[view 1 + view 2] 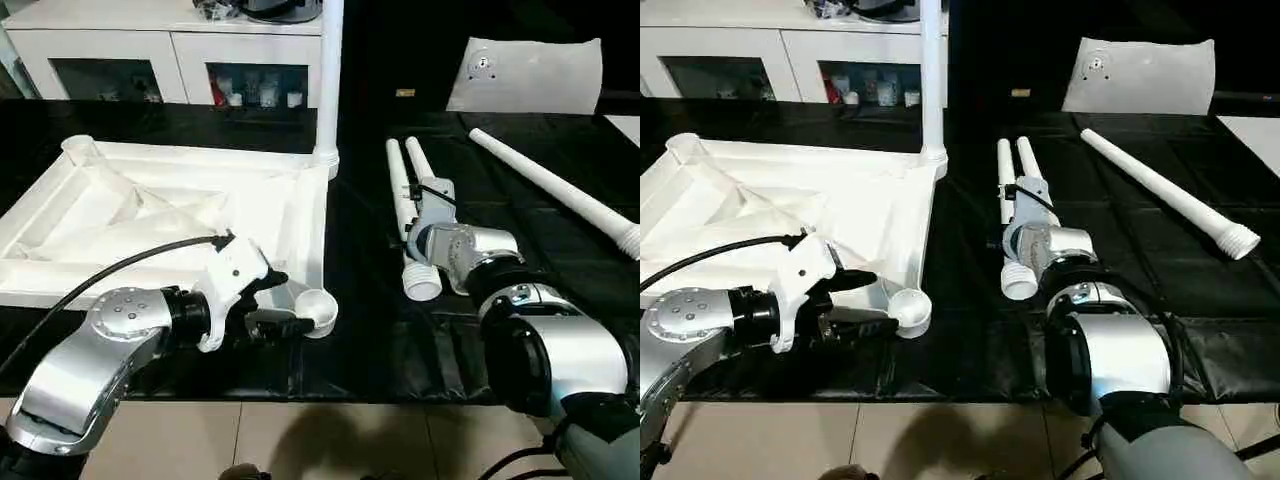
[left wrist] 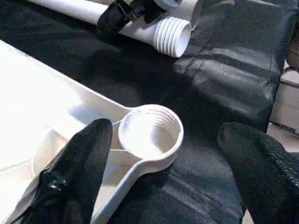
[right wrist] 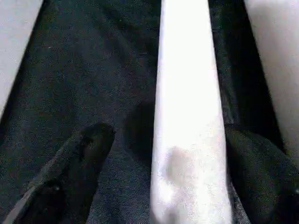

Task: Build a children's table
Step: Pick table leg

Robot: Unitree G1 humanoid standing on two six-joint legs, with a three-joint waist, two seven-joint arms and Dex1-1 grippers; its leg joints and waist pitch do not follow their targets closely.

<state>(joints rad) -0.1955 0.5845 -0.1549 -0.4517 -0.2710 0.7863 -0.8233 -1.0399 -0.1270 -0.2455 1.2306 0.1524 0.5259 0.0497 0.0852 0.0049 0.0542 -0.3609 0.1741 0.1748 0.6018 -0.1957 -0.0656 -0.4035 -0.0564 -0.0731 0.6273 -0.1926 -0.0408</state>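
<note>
Head views: children's table (image 1: 150, 215) upside down on the black work table (image 1: 380, 340), ribbed underside up, one leg (image 1: 329, 80) upright in its far corner socket; left arm bent in low from the left, left gripper (image 1: 285, 305) spread wide at the near corner socket (image 1: 318, 310), gripping nothing; right arm stretched forward, right gripper (image 1: 428, 200) over two loose legs (image 1: 405, 215) lying side by side, a fourth leg (image 1: 555, 190) lying apart to the right. Left wrist view: black fingers (image 2: 79, 163) splayed either side of the threaded socket (image 2: 150, 133), one touching the tabletop's rim, the other well clear. Right wrist view: open fingers (image 3: 81, 154) straddling a white leg (image 3: 187, 116) without clamping it.
</note>
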